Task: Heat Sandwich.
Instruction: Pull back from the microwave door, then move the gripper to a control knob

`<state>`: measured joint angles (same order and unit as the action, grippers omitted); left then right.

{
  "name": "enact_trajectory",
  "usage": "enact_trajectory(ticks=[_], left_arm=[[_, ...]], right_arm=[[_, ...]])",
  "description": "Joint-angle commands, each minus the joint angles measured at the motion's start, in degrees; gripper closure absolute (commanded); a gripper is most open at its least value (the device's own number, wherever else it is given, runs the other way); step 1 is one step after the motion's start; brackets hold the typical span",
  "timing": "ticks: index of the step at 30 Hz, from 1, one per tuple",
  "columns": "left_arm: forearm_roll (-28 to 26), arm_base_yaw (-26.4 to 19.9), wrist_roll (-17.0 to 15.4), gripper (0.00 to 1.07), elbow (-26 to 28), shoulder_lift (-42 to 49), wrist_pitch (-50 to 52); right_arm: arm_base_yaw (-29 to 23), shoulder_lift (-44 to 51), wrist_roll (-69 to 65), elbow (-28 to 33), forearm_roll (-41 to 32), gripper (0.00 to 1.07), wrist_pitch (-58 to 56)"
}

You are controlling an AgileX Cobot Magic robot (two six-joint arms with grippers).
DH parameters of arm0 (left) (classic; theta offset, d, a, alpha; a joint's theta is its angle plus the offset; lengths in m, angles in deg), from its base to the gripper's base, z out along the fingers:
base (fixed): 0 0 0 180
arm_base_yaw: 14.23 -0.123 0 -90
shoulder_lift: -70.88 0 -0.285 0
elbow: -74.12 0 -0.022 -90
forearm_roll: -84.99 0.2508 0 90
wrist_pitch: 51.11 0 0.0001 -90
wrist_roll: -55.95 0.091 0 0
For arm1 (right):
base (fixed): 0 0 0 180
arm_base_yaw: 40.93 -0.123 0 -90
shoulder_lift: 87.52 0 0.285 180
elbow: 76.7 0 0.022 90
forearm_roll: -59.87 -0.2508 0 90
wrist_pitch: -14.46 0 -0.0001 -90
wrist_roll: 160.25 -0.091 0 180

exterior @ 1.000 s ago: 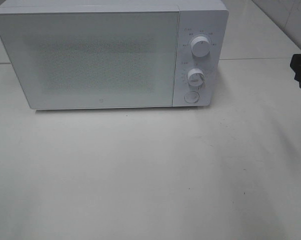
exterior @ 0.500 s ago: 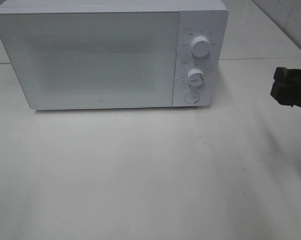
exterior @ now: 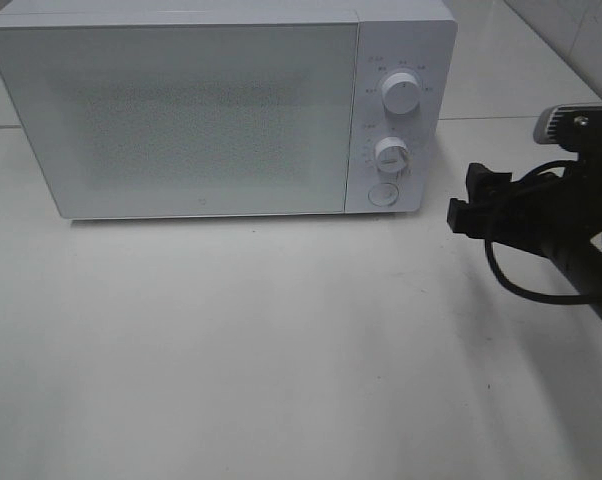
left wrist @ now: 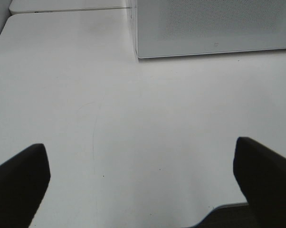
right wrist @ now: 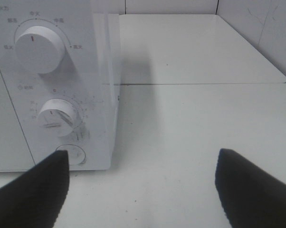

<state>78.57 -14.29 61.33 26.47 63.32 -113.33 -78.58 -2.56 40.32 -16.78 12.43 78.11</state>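
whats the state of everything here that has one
white microwave oven, door shut
upper round white dial, mark pointing roughly up
lower round white dial, setting too small to read
left black hand, open, empty, over white table
right black hand, open, empty, beside the microwave

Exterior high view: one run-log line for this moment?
microwave: door shut | sandwich: not visible | right gripper: open, empty, right of microwave | left gripper: open, empty
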Motion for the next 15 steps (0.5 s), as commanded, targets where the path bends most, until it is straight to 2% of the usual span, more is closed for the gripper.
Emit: enact_trajectory(ticks=[1, 15], left_arm=[[-0.17, 0.06, -0.34, 0.09, 0.06, 0.97, 0.57], [-0.17, 0.06, -0.34, 0.09, 0.06, 0.97, 0.57]], right_arm=[[-2.52, -2.52, 0.57, -2.06, -1.89, 0.31, 1.26], [-8.82, -8.77, 0.86, -6.59, -6.47, 0.31, 1.32]])
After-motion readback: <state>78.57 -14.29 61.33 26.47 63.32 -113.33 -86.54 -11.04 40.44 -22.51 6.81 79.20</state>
